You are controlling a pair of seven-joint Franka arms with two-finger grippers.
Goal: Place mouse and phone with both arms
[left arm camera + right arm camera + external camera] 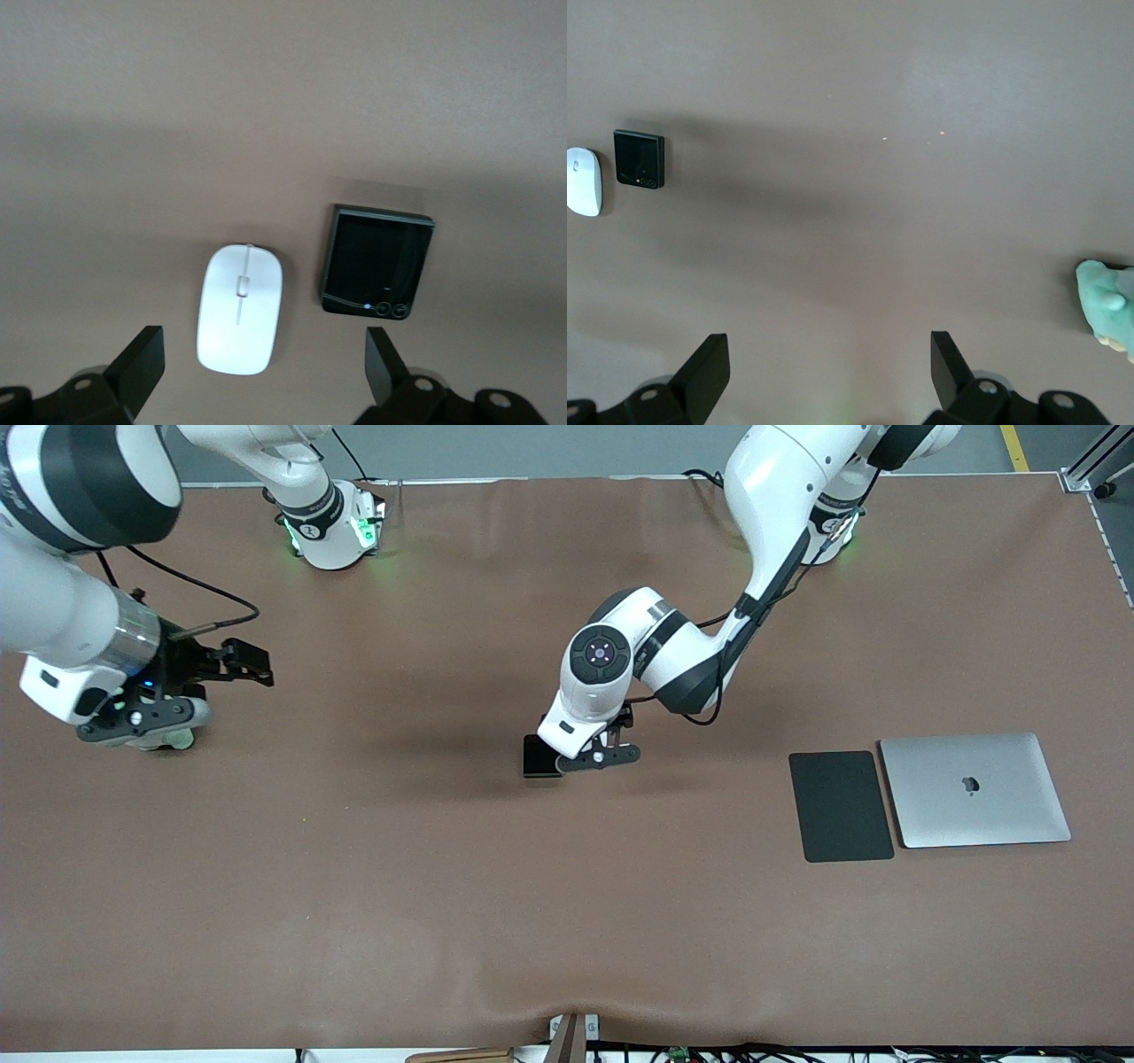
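The white mouse (240, 308) and the black phone (376, 261) lie side by side on the brown table, a small gap between them. My left gripper (263, 367) hangs open over them, and the mouse lies well below its fingers (142, 363). In the front view the left gripper (580, 750) is over the table's middle and hides the mouse; only part of the phone (539, 757) shows. My right gripper (830, 367) is open and empty, high over the right arm's end of the table (155, 731). Its view shows the mouse (584, 181) and phone (640, 159) small and far off.
A matte black pad (840, 806) and a closed silver laptop (974, 789) lie side by side toward the left arm's end. A pale green object (1107, 305) lies on the table by the right gripper, also in the front view (180, 738).
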